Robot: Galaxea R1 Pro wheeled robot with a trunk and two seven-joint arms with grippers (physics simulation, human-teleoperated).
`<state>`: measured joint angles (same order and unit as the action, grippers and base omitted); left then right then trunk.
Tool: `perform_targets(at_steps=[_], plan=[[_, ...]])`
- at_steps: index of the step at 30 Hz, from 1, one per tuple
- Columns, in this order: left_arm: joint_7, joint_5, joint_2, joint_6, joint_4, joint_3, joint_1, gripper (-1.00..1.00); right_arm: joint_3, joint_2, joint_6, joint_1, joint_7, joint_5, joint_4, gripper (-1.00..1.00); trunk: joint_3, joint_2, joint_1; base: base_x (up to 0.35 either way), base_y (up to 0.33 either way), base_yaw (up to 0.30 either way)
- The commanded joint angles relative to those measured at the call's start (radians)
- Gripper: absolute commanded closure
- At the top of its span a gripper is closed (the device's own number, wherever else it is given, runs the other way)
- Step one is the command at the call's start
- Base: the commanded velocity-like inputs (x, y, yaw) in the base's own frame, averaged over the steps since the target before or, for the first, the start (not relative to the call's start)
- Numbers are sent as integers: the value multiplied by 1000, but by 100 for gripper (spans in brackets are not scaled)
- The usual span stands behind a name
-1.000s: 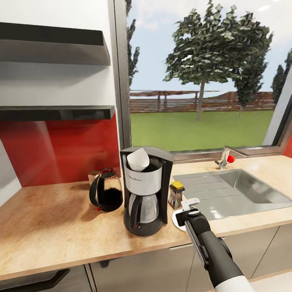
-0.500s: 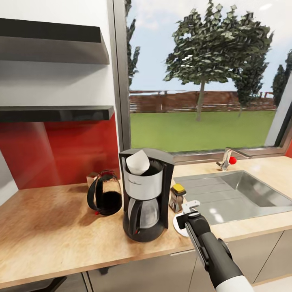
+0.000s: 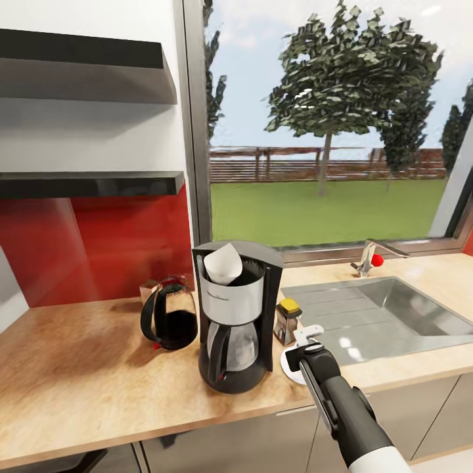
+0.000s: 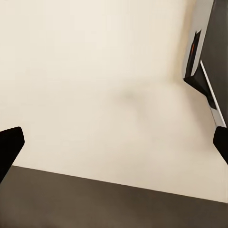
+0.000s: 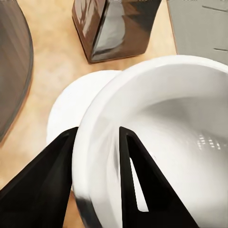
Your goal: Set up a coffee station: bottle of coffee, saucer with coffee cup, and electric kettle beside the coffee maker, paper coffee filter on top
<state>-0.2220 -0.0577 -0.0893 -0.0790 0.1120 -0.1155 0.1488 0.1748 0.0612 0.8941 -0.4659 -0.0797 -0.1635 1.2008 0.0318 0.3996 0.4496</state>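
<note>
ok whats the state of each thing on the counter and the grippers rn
coffee maker: upright, paper coffee filter on top
electric kettle: upright beside it
bottle of coffee: upright, capped
coffee cup: right gripper pinches its rim, over the saucer
left gripper: open

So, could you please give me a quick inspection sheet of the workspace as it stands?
Surface: kitchen countertop, light wood, steel sink inset.
Job's things: coffee maker with paper coffee filter on top; electric kettle and bottle of coffee flank it; saucer on counter.
Clutter: nothing seen.
Grippers: right gripper pinches the coffee cup rim above the saucer; left gripper open.
Cables: nothing seen.
Surroundings: window, red wall panel, kitchen shelf.
</note>
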Motion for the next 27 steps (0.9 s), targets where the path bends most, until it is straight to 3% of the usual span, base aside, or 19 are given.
perform_targets(at_steps=[1,27], plan=[[-1,-6,0,-8,5,-7,2,-100,2,0,5,0,-1,-4,0,100,0,0,0,55,0,0],[0,-5,0,-7,5,-8,2,-100,2,0,5,0,1,-1,-42,100,0,0,0,36,0,0]])
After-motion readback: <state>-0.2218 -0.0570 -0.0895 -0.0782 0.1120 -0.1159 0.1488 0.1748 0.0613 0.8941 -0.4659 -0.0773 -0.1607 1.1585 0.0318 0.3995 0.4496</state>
